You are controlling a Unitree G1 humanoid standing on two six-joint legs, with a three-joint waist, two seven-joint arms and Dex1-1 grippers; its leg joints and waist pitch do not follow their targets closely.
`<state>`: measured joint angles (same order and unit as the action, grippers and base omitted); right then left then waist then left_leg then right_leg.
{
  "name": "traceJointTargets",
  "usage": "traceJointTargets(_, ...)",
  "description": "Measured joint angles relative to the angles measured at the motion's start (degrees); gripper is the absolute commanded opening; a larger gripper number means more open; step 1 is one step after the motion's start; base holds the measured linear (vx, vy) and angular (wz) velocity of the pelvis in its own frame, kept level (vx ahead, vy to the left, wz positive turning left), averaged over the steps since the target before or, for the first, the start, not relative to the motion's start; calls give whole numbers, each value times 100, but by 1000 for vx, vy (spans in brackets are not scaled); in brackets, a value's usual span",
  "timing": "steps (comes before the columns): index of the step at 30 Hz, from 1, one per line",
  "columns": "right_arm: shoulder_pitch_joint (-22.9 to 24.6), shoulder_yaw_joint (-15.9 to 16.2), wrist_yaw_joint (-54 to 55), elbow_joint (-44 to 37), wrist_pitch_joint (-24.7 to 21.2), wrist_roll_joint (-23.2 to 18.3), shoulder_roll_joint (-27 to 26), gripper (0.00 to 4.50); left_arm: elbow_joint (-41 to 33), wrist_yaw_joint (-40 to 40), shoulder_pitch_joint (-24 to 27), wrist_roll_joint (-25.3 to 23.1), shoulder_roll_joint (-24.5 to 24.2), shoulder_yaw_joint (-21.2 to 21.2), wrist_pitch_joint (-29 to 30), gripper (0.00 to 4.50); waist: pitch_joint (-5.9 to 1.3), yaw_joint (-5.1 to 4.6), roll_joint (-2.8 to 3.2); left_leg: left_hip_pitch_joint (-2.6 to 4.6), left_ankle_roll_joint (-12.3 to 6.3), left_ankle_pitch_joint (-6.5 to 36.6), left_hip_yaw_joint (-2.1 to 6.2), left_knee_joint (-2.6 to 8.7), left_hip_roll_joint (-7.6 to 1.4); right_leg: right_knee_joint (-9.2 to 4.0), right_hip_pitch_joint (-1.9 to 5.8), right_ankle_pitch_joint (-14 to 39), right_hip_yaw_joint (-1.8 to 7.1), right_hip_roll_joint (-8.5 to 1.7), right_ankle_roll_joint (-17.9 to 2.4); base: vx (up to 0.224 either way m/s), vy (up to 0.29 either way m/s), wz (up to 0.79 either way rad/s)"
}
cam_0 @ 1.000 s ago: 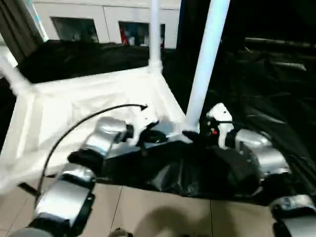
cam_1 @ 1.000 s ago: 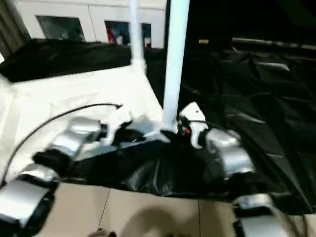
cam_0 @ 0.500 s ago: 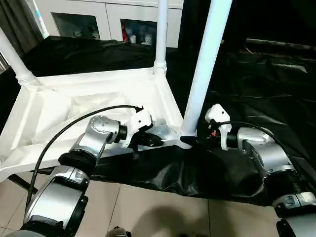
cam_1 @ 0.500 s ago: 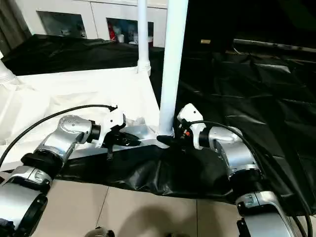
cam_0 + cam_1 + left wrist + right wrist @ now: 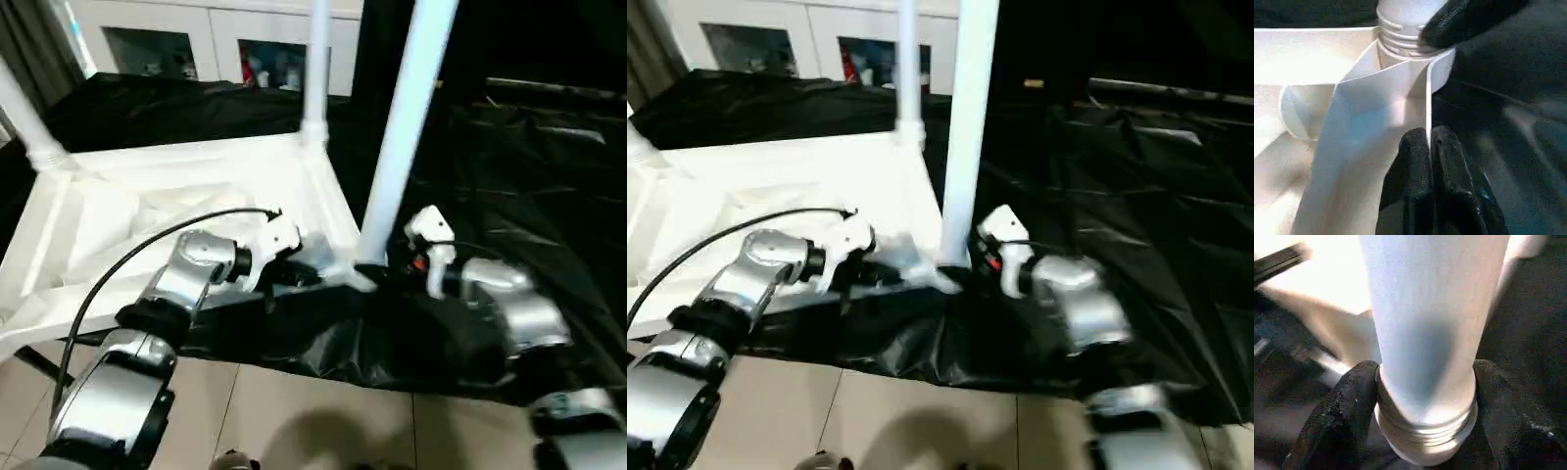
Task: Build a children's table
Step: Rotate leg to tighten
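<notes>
Both forearms are rounded silver shells joined by black rings. A thin black cable [image 5: 147,257] arcs along the left forearm [image 5: 191,274] to a white wrist housing [image 5: 279,238]. The right forearm [image 5: 505,304] ends in a white housing [image 5: 428,235] bearing a small red mark. The fingers [image 5: 1418,196] are matte black with a grainy, rubbery surface.

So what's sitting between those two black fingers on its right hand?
The near leg of the upturned table, by its threaded base, one finger either side, in the right wrist view.

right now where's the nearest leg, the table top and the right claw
nearest leg [image 5: 397,147], left eye view, mid shaft
table top [image 5: 118,211], left eye view, ribbed underside
right claw [image 5: 1422,396], right wrist view, between fingertips, around the leg's base
</notes>
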<state>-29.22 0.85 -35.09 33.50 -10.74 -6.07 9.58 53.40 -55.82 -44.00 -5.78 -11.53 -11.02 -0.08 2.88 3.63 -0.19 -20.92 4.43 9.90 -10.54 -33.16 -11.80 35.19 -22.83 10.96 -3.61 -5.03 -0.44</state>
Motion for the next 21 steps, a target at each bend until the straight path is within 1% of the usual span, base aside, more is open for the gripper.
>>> traceJointTargets(1, -27, -128, 599, 91, -12, 26, -245, 274, 99, 324, -87, -69, 162, 4, 93, 0, -6, -20, -6, 1, 0, 0, 0, 0, 0, -10, 6, 0, 0, 0, 1, 0, 0, 0)
traceJointTargets(4, -131, -320, 1486, 228, -35, 109, -554, 274, 153, 815, -135, -128, 457, 1, 263, 0, -15, -45, -4, 7, -1, 0, -2, 0, 14, -25, 19, -1, 1, -15, 2, 0, 0, 0)
traceJointTargets(7, -193, -369, 1851, 318, -21, 154, -700, 274, 154, 996, -135, -170, 570, -1, 373, 0, -29, -59, -20, 23, -1, 1, -2, 2, 18, -26, 32, 18, 1, -18, 33, 0, 0, 0)
traceJointTargets(10, -202, -361, 1976, 345, 28, 225, -762, 274, 158, 1021, -135, -186, 588, -1, 412, 0, -44, -63, -51, 31, -1, 1, -2, 11, 18, -26, 35, 19, 1, -18, 36, 0, 0, 0)
traceJointTargets(12, -204, -341, 1985, 393, 121, 297, -765, 274, 158, 1040, -135, -188, 600, -2, 421, 0, -50, -62, -60, 32, -1, 1, -2, 14, 18, -27, 36, 20, 1, -18, 36, 0, 0, 0)
traceJointTargets(13, -203, -336, 1987, 404, 159, 337, -769, 309, 158, 1040, -135, -188, 600, 0, 421, 0, -51, -62, -57, 32, -1, 1, -2, 15, 19, -27, 36, 20, 1, -18, 36, 0, 0, 0)
traceJointTargets(15, -196, -334, 1975, 438, 242, 344, -768, 344, 158, 1036, -135, -188, 597, 1, 413, 0, -53, -61, -54, 32, -1, 1, -2, 17, 19, -28, 35, 20, 1, -18, 36, 0, 0, 0)
traceJointTargets(18, -196, -266, 1916, 456, 315, 350, -751, 346, 153, 967, -129, -176, 546, 2, 355, 0, -52, -59, -44, 32, -1, 1, -2, 25, 19, -27, 32, 19, -1, -18, 36, 0, 0, 0)
traceJointTargets(19, -196, -227, 1786, 475, 354, 353, -692, 366, 147, 895, -124, -160, 510, 3, 347, 0, -52, -58, -42, 32, -1, 1, -2, 28, 19, -27, 30, 19, -1, -18, 35, 0, 0, 0)
traceJointTargets(21, -198, -189, 1599, 472, 318, 353, -559, 366, 116, 815, -116, -135, 449, 0, 332, 0, -52, -56, -38, 33, 0, 1, -1, 39, 18, -26, 28, 13, -3, -17, 28, 0, 0, 0)
